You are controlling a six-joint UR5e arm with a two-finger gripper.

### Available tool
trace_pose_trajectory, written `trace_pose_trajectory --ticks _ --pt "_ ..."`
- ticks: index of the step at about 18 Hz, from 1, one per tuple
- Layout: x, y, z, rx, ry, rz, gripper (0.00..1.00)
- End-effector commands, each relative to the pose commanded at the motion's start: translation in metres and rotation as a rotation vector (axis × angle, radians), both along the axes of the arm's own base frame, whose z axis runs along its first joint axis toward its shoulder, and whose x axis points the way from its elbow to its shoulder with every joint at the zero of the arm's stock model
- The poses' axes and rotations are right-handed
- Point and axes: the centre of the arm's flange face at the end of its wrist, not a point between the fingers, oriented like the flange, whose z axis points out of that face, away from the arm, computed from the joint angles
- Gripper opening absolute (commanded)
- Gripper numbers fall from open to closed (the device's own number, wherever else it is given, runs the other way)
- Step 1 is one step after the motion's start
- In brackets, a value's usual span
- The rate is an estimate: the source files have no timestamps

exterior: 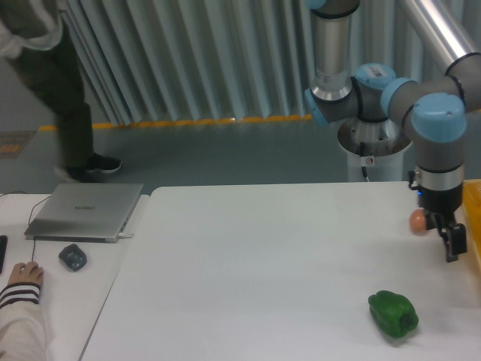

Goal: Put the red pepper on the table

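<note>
The red pepper does not show in this view. The white table [248, 271] fills the lower middle and right. My gripper [443, 235] hangs from the arm at the table's right side, well above the surface, next to a yellow thing at the right edge. Its dark fingers [452, 246] look spread, with nothing visible between them.
A green bell pepper [393, 314] lies on the table at front right. A small orange-brown egg-shaped thing [417, 220] sits just left of the gripper. A yellow object [473, 218] is cut off at the right edge. A laptop [85, 210], a mouse [73, 257] and a person's hand [26, 272] are on the adjoining desk at left.
</note>
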Motion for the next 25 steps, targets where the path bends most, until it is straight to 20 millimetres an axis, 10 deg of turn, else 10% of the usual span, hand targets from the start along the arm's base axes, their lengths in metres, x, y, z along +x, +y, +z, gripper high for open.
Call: trace_pose_trajectory --ticks 18,25 --pt "-0.153 -0.168 -0.037 -0.133 0.002 -0.852 1.00" --pt "-0.192 -0.187 -0.031 -0.267 -0.011 -1.059 1.00"
